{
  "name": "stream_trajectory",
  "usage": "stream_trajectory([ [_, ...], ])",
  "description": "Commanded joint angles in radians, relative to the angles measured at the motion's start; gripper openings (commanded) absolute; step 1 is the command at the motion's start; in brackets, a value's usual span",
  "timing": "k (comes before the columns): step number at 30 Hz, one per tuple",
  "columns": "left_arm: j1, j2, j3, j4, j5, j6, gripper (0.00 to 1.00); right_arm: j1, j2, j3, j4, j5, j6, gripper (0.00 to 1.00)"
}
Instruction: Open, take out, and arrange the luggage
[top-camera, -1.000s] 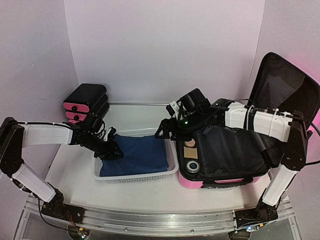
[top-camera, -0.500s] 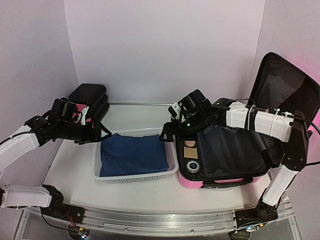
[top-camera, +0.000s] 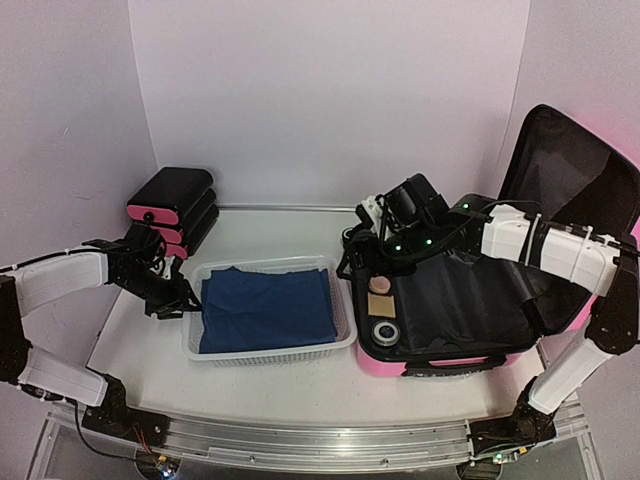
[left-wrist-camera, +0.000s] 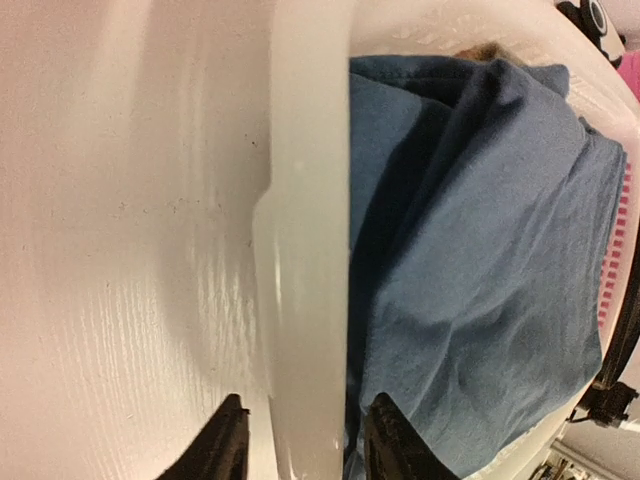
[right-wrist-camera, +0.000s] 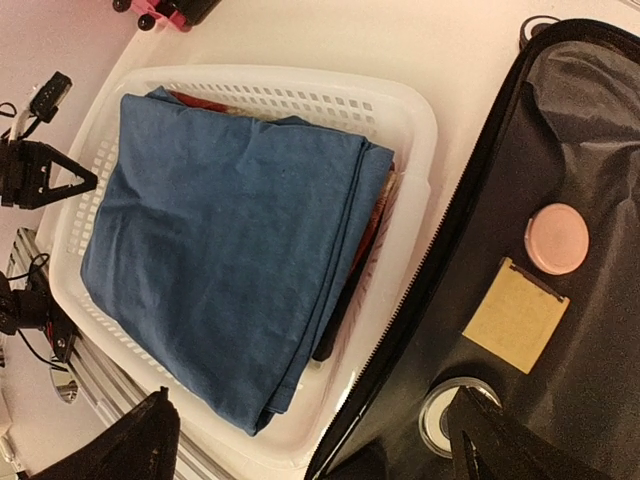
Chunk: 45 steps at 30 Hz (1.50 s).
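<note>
**A:** Two arms have shifted. Nearest first?

**B:** Left gripper (left-wrist-camera: 305, 452). Half a second ago it hung by the drawers (top-camera: 170, 205) with its jaws half open. It has now moved to the basket (top-camera: 270, 354), at the rim's 9 o'clock. One finger hangs outside above the table (left-wrist-camera: 120, 250), the other inside against the cloth (top-camera: 265, 308). The jaws are half drawn in astride the rim. Whether they actually pinch it cannot be told.

**A:** The cloth?

**B:** Unmoved, folded flat in the basket. Judgement: that transfer is complete, and the left arm is set to steady or shift the basket.

**A:** Right gripper (right-wrist-camera: 315, 445)?

**B:** Fingers spread wide, holding nothing. It has drifted from above the basket's 3 o'clock rim to above the 9 o'clock edge of the luggage (top-camera: 460, 300).

**A:** Luggage position?

**B:** At 3 o'clock on the table, base flat, lid propped upright at the far right. Three small items remain at its left end: a pink disc (right-wrist-camera: 557, 238), a tan card (right-wrist-camera: 517, 315) and a round tin (top-camera: 385, 331).

**A:** Consequence?

**B:** Opening is done and unpacking is partway. The right arm is probably lining up on those items.
</note>
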Motion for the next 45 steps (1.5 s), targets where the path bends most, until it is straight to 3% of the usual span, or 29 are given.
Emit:
stream_trajectory([
  [1,0.001,0.015,-0.006,0.102,-0.009,-0.027,0.32,0.002,-0.077,-0.03,0.009,0.051,-0.009,0.95],
  [6,0.002,0.012,-0.002,0.146,-0.069,-0.09,0.05,0.003,-0.116,-0.05,0.002,0.086,-0.026,0.96],
  [8,0.003,0.0,-0.005,0.169,-0.084,-0.124,0.0,0.001,-0.133,-0.059,0.0,0.098,-0.033,0.98],
  [16,0.017,-0.03,-0.01,0.296,-0.144,-0.357,0.0,0.0,-0.148,-0.074,-0.005,0.125,-0.055,0.98],
  [23,0.018,0.031,0.018,0.5,-0.252,-0.73,0.0,-0.002,-0.144,-0.082,-0.005,0.13,-0.071,0.98],
  [32,-0.12,0.204,0.241,0.573,-0.578,-1.022,0.0,-0.011,-0.139,-0.092,-0.006,0.128,-0.085,0.98],
  [45,-0.275,0.598,0.631,0.63,-0.838,-1.284,0.0,-0.02,-0.16,-0.089,-0.008,0.112,-0.08,0.98],
])
